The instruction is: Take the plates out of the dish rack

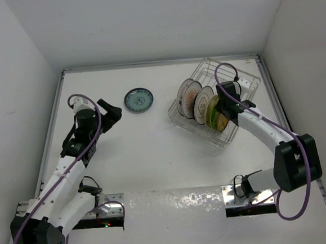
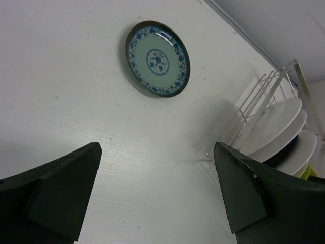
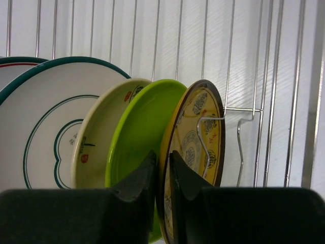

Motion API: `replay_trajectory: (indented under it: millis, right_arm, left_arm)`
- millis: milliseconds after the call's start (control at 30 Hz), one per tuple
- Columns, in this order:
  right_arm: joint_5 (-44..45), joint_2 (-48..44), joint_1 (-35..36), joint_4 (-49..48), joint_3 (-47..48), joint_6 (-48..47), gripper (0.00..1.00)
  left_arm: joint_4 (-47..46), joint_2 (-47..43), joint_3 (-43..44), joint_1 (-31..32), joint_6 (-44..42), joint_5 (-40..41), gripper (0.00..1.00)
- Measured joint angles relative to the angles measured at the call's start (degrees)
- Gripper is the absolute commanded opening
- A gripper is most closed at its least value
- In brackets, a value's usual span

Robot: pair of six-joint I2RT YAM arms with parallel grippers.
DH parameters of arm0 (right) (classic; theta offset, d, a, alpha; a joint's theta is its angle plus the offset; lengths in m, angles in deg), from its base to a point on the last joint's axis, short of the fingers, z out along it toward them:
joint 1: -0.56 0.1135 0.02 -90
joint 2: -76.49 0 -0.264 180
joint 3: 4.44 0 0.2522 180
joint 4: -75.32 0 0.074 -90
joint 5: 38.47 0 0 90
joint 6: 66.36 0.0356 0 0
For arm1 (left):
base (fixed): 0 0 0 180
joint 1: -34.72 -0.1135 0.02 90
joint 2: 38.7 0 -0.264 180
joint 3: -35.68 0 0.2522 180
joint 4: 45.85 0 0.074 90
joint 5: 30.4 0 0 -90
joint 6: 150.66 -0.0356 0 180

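White table (image 1: 154,156), bare white walls (image 1: 144,22).

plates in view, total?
7: one teal plate flat on the table; six upright in the dish rack: red-rimmed, orange sunburst-patterned, teal-rimmed white, cream, lime, yellow patterned (pinched by the right gripper). Others may be hidden.

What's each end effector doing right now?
Left end effector: open, holding nothing.
Right end effector: closed on the yellow patterned plate at its rim.
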Motion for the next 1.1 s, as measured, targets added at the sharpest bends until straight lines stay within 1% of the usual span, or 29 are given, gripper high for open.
replay_trajectory:
  millis: [167,433,533,633,800,933,1033,1100]
  right_arm:
    - [2.05,-2.54,-0.04,0.98,-1.05,2.23,0.06]
    - [1.81,-5.79,-0.04,1.88,-1.25,3.28,0.01]
    - [1.09,-8.17,-0.04,2.89,-0.66,2.54,0.0]
    - [0.09,-10.67,-0.04,4.59,1.86,0.2,0.0]
    - [-2.56,-15.06,-0.04,7.1,8.55,-8.13,0.0]
    - [-8.74,-17.03,1.2,7.72,13.77,-18.97,0.0]
    - [-13.16,-17.9,7.26,7.87,15.67,-29.29,0.0]
    - [-17.38,-18.03,14.6,8.92,16.92,-37.53,0.0]
  left_arm:
    - [0.52,-0.04,0.0,0.0,-0.52,-0.79,0.9]
    - [2.8,-1.14,0.74,0.0,-1.01,-1.68,0.91]
    - [4.59,-2.8,2.64,0.0,-1.36,-2.21,0.92]
    - [5.6,-4.81,5.44,0.0,-1.53,-3.17,0.93]
    - [5.95,-6.91,9.4,0.0,-1.51,-7.1,0.94]
    - [4.94,-7.45,10.12,0.0,0.31,-13.53,0.94]
    - [3.28,-7.15,10.12,0.0,3.32,-19.39,0.94]
    - [1.6,-6.97,9.99,0.0,5.38,-22.86,0.95]
